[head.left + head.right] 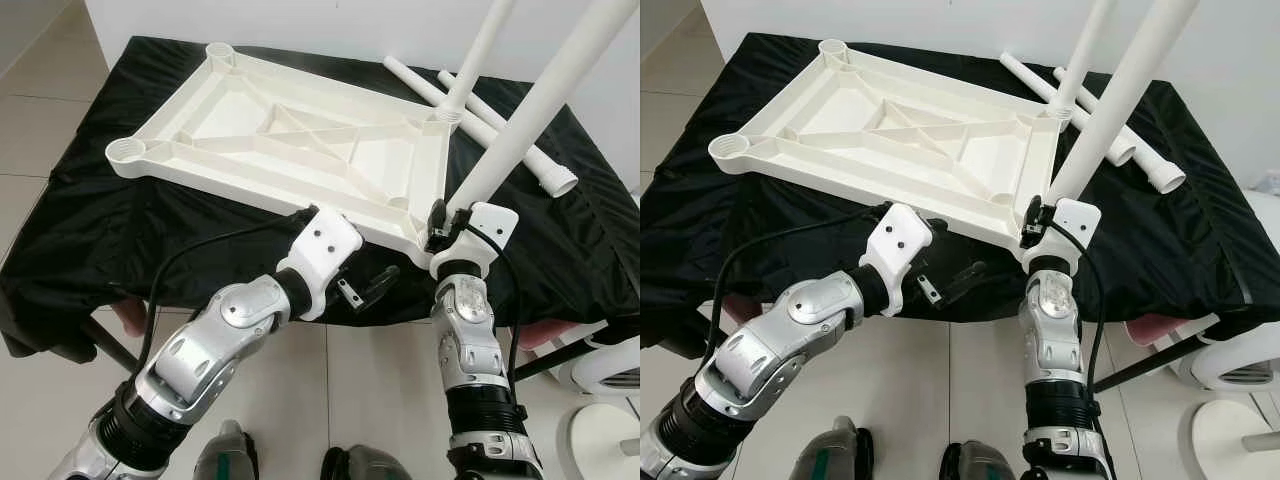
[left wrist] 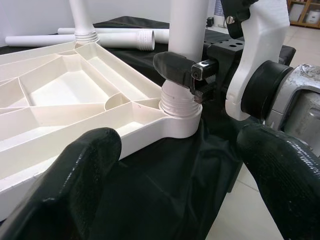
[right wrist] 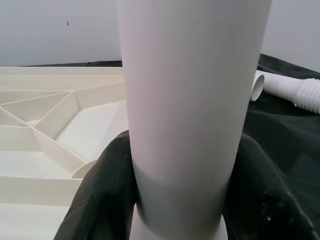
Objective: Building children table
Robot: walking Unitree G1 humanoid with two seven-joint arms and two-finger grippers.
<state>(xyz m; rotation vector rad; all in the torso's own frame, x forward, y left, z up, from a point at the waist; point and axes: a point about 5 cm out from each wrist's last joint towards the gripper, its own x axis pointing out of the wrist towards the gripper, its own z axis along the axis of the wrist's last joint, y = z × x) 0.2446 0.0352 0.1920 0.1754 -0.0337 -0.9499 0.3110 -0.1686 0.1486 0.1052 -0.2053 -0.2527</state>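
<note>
Black cloth (image 1: 90, 230) drapes the bench, running from its near edge at six o'clock to the white wall at twelve. White tabletop (image 1: 290, 145) lies upside down across the middle of the cloth, ribbed underside up, a round socket at each corner; its near rim sits back from the cloth's front edge. At five o'clock on that panel a long white leg (image 1: 540, 105) stands in the near right socket, leaning up toward one o'clock. A second leg (image 1: 482, 50) rises from the far right socket at two o'clock. Two loose legs (image 1: 500, 125) lie side by side on the cloth behind them, at about two o'clock.

Right gripper (image 3: 180, 200) sits low on the near standing leg, just above the socket, its jaws clamped around the tube. The left wrist view shows one black finger (image 2: 172, 67) pressed on the tube above its threaded end. Left gripper (image 1: 365, 290) hovers just short of the panel's near rim at six o'clock, touching nothing, its jaws wide apart, and its fingertips (image 2: 85, 175) frame the occupied socket.
</note>
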